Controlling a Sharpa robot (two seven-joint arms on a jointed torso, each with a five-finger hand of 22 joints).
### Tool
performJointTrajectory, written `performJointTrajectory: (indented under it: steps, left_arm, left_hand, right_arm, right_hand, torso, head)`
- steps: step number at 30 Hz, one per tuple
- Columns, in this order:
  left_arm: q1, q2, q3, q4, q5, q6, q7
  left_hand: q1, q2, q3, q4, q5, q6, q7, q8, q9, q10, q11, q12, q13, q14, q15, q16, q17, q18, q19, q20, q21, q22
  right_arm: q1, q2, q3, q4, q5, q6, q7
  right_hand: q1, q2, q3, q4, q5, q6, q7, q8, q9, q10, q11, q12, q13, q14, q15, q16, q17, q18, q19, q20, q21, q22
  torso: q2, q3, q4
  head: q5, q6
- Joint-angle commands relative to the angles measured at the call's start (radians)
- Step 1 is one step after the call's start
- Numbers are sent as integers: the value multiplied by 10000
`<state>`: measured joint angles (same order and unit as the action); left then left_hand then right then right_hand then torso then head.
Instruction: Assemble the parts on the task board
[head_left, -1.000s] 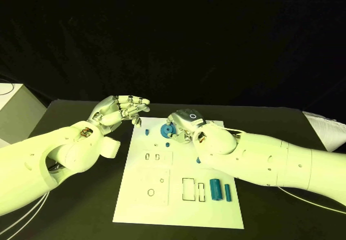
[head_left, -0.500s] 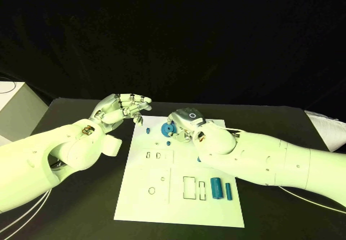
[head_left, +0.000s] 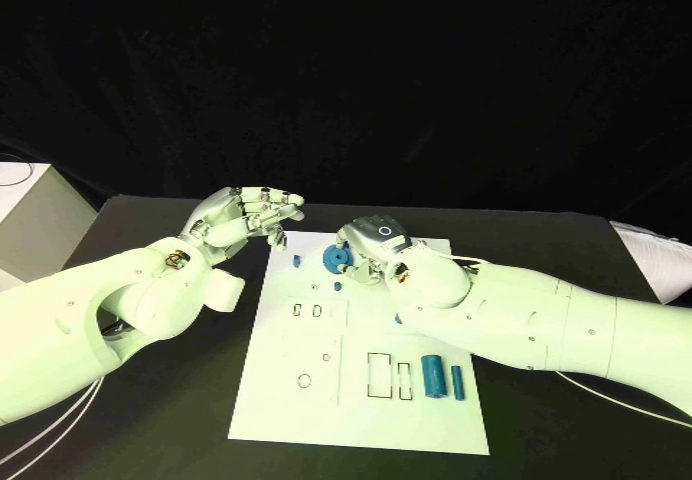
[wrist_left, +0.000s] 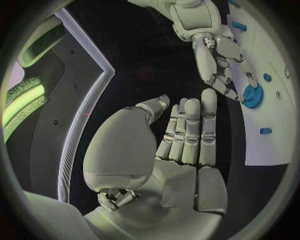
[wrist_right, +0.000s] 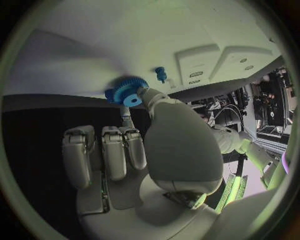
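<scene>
Almost no change over the sec. Left hand (head_left: 245, 218), fingers curled in w/ nothing held, has stayed put. Right hand (head_left: 372, 250) same spot, fingertips at the blue gear (head_left: 336, 258); gear hasn't moved.

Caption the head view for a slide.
Right hand touches a blue gear at the far end of the white task board; left hand hovers beside it, holding nothing.
</scene>
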<state>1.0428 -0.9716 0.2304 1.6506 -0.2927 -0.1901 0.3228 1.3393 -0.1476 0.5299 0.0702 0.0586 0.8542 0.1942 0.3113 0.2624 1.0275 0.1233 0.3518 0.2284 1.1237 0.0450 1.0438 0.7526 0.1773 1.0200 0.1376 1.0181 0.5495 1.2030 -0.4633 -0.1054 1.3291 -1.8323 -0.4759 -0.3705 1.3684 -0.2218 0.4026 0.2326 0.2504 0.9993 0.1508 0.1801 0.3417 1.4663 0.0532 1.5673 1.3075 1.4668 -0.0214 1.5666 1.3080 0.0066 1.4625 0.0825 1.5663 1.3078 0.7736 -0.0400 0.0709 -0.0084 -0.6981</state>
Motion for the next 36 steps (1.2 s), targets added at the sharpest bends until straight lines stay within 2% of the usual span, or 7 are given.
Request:
performJointTrajectory:
  steps: [1, 5, 11, 16, 19, 24, 36]
  left_arm:
    - [5, 17, 8, 15, -31, 168, 27]
    - [5, 38, 8, -9, -36, 167, 27]
    - [4, 54, 8, -34, -38, 167, 26]
    - [4, 59, 8, -44, -38, 168, 25]
    - [3, 55, 8, -48, -38, 173, 6]
    - [3, 52, 8, -60, -39, 178, -29]
    - [3, 49, 8, -76, -40, 178, -92]
  left_hand:
    - [32, 9, 34, -23, -9, -62, 26, 32, 8, -74, -15, 35, 16, -16, 19, 34, -7, 76, -64, 30, 57, 9]
    - [32, 9, 34, -23, -9, -62, 26, 32, 8, -74, -15, 35, 16, -16, 19, 34, -7, 76, -64, 30, 57, 9]
    - [32, 9, 34, -23, -9, -62, 26, 32, 8, -74, -15, 35, 16, -16, 19, 34, -7, 76, -64, 30, 57, 9]
    - [32, 9, 34, -23, -9, -62, 26, 32, 8, -74, -15, 35, 16, -16, 19, 34, -7, 76, -64, 30, 57, 9]
    - [8, 6, 29, -7, -9, -84, 35, 43, 11, -99, -6, 48, 17, -21, 26, 39, -16, 76, -78, 34, 74, 15]
    - [99, 36, 98, -65, 2, -119, 33, 57, 14, -138, -11, 66, 18, -35, 22, 40, -36, 79, -95, 35, 100, 25]
    - [125, 40, 129, -88, 2, -158, 51, 55, 11, -168, 0, 72, 17, -44, 26, 39, -48, 79, -105, 36, 117, 31]
  right_arm:
    - [-19, 15, -12, -54, -106, 119, -4]
    - [-22, 9, -15, -80, -49, 132, 53]
    - [-23, -17, -17, -70, 14, 170, 159]
    - [-24, -102, -18, -25, 173, 224, 296]
    - [-25, -150, -18, -3, 288, 273, 399]
    - [-32, -214, -19, 53, 449, 248, 576]
    - [-42, -258, -19, -5, 801, 663, 786]
  right_hand:
    - [-215, -71, 40, 34, -313, -97, -82, -151, 131, 1045, 70, 35, 2633, 1026, 35, 22, 2570, -66, 1083, 8, 45, 2630]
    - [-462, -227, -326, 164, -770, -458, 26, -407, 13, 1045, 175, 35, 2633, 1026, 155, 22, 2571, -66, 1083, 122, 45, 2630]
    - [-599, -239, -976, 406, -815, -691, 121, -620, -77, 1045, 263, 35, 2633, 1031, 248, 28, 2590, -66, 1083, 213, 45, 2630]
    - [-891, -68, -1652, 587, -621, -684, 151, -721, -112, 1045, 297, 35, 2633, 1034, 291, 34, 2605, -66, 1083, 266, 45, 2630]
    - [-1725, 127, -2130, 622, -348, -555, 128, -727, -114, 1045, 281, 35, 2633, 1040, 280, 42, 2628, -66, 1083, 266, 45, 2630]
    - [-2396, 551, -1949, 616, 288, -358, 61, -679, -101, 1045, 226, 35, 2633, 1040, 221, 42, 2628, -66, 1083, 218, 45, 2630]
    - [-3291, 1123, -1248, 617, 638, -199, -7, -672, -116, 1045, 160, 35, 2633, 1040, 143, 42, 2628, -66, 1083, 136, 45, 2630]
  torso:
    - [5, -1, -2]
    - [-6, -18, -4]
    - [-1, -3, -4]
    - [-6, -2, 4]
    - [-3, -4, 3]
    - [3, 9, -5]
    - [0, 2, -8]
  head:
    - [2, 3]
    - [-3, -21]
    - [-1, -21]
    - [-5, -28]
    - [1, -26]
    - [14, -15]
    - [4, -18]
